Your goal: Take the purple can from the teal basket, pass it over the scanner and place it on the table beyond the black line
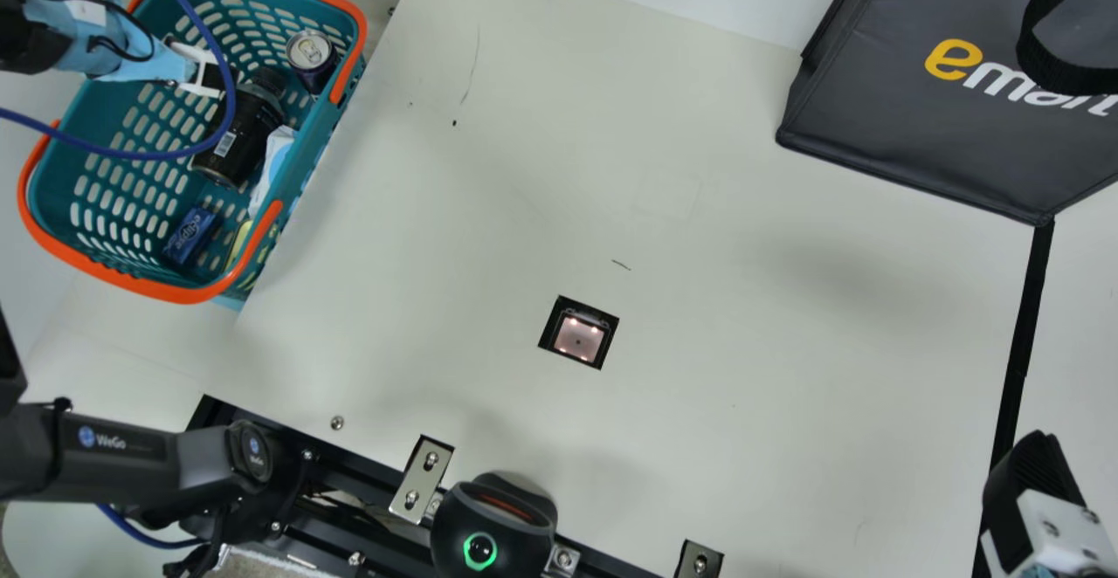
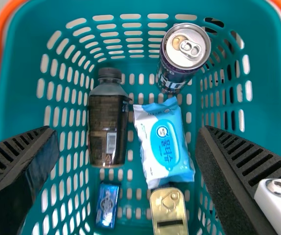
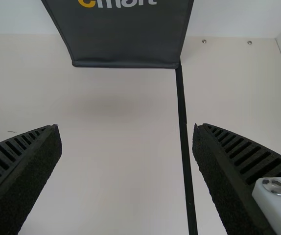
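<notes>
The purple can (image 1: 320,67) stands upright in a corner of the teal basket (image 1: 297,178); in the left wrist view the can (image 2: 182,59) shows its silver top. My left gripper (image 1: 210,72) hangs over the basket, apart from the can; its wrist view shows the gripper (image 2: 127,156) open with nothing between its fingers. At the lower right, my right gripper (image 1: 1031,473) is by the black line (image 1: 1024,333); in its own view that gripper (image 3: 127,156) is open and empty above the table. The scanner (image 1: 578,338) is a lit square set in the table.
A dark bottle (image 2: 106,122), a white-blue wipes pack (image 2: 165,144), a small blue pack (image 2: 107,205) and a yellow tin (image 2: 169,210) share the basket. A dark bag (image 1: 917,98) stands at the back right. A black rounded device (image 1: 493,526) sits at the front edge.
</notes>
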`<state>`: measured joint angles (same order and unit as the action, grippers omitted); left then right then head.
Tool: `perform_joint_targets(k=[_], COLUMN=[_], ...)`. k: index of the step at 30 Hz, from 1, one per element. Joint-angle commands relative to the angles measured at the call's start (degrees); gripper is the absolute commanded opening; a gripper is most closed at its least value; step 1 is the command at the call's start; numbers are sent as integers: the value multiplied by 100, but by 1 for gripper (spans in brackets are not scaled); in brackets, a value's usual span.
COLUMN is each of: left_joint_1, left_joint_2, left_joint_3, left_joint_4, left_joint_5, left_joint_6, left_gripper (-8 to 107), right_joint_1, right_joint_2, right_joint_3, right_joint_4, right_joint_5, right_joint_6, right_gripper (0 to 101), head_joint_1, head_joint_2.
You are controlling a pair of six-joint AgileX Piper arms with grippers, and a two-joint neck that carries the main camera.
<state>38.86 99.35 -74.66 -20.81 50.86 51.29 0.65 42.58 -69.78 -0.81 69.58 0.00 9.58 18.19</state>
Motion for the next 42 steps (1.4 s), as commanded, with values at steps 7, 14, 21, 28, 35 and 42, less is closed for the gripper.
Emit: perform_joint_targets(k=[7,14,21,28,35,42], left_joint_1=[-39,-29,32,133,212,251], left_joint_2=[556,854,1078,1237,1338,1425], left_joint_3=[25,82,109,88,122,242], left_joint_4=[-113,-286,-663,-1329,-1947,-2434], left_joint_5=[-285,-459,-555,-473,-274,-136], left_joint_6=[319,659,1238,2182,3035,3723], left_gripper=[90,90,90,90,90,90], right_joint_1=[0,0,0,0,0,0], right_joint_2=[0,0,0,0,0,0], right_joint_3=[0,0,0,0,0,0], right_joint_4=[0,0,0,0,0,0], right_joint_5=[0,0,0,0,1,1], right_joint_6=[0,0,0,0,0,0], right_gripper=[95,95,95,95,95,95], head_joint_1=[-166,-166,-166,-166,-166,-166], head_joint_2=[23,23,23,23,23,23])
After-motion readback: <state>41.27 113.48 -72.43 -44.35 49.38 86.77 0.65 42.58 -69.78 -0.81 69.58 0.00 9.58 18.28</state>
